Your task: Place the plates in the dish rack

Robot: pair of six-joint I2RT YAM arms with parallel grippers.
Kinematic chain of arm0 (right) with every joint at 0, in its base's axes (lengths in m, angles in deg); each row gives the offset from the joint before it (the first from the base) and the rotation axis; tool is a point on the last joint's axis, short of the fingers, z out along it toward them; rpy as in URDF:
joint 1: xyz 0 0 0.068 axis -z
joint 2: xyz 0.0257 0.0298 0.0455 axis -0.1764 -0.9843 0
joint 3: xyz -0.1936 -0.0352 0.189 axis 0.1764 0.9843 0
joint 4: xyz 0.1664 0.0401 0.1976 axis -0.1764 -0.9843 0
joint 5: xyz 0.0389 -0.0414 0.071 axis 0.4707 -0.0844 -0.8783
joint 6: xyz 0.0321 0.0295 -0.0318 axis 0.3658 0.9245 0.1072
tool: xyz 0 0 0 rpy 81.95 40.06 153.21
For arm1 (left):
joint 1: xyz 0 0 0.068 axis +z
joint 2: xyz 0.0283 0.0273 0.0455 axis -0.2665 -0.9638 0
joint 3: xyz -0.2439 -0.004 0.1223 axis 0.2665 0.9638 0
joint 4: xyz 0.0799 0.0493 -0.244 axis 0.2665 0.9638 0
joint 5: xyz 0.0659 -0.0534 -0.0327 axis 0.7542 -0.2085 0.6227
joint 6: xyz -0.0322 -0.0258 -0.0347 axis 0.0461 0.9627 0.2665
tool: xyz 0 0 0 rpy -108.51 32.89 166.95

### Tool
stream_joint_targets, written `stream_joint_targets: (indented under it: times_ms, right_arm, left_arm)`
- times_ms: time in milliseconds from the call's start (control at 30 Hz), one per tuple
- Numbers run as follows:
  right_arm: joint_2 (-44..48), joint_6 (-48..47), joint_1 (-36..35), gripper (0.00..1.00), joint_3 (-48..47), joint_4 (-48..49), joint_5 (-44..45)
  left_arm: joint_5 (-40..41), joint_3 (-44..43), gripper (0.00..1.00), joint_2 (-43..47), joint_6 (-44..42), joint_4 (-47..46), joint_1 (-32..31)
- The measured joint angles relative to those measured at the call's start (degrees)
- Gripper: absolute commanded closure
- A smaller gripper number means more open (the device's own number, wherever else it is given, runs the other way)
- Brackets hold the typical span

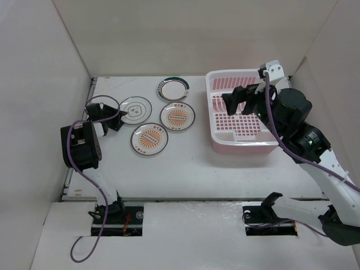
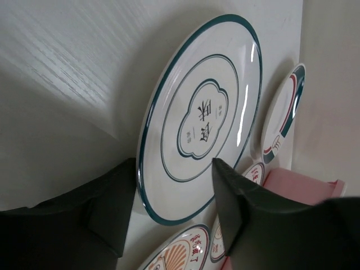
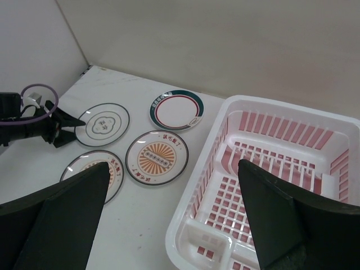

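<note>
The left fingers (image 1: 115, 120) are at the near-left edge of the ringed plate (image 1: 136, 110) on the tabletop (image 1: 197, 169), with one sunburst plate (image 1: 149, 139) and another sunburst plate (image 1: 178, 116) to their right, the green-rimmed plate (image 1: 172, 89) beyond, and the right fingers (image 1: 232, 101) above the dish rack (image 1: 247, 148).

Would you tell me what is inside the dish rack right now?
The dish rack holds nothing visible beyond its own dividers and grid floor; the right pincer covers part of it.
</note>
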State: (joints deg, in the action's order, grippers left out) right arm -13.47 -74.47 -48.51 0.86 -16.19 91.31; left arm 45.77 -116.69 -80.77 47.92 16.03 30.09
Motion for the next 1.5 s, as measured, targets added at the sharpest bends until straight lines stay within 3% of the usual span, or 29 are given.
stream_joint_targets:
  times_ms: [133,267,400,433,800,1033,1233,1367,1500]
  right_arm:
    - [-0.85,-0.26,0.0,0.0,0.0,0.15,-0.02]
    - [-1.86,-0.35,0.0,0.0,0.0,0.2,-0.04]
    - [-2.78,-0.35,0.0,0.0,0.0,0.2,-0.35]
    - [-2.97,-0.35,0.0,0.0,0.0,0.17,-0.39]
    - [-4.24,-0.79,0.0,0.0,-0.02,0.2,-0.59]
    - [-7.34,-2.8,0.0,0.0,0.02,1.05,-1.27]
    - [-13.05,-7.76,-2.86,0.0,0.68,3.45,-1.84]
    - [-17.25,-15.96,-11.69,0.0,5.53,11.1,3.15]
    - [-27.65,-24.41,-18.16,0.0,5.62,18.62,8.33]
  left_arm:
    - [-0.74,-0.02,0.56,-1.62,1.05,-2.1,0.0]
    - [-0.61,-0.02,0.71,-2.03,1.25,-2.45,0.0]
    - [-0.52,0.02,0.91,-2.84,1.4,-2.29,0.0]
    - [-0.52,0.02,1.0,-3.06,1.36,-2.25,0.0]
    - [-1.05,0.02,1.0,-2.93,1.66,-3.41,0.11]
    - [2.34,-0.87,1.0,7.1,-2.73,3.28,-0.04]
    - [6.23,-13.86,1.0,13.07,-9.35,16.0,-1.49]
    - [7.96,-23.96,1.0,13.07,-12.79,25.77,-3.1]
    - [11.39,-30.62,1.0,13.07,-15.26,36.15,-6.43]
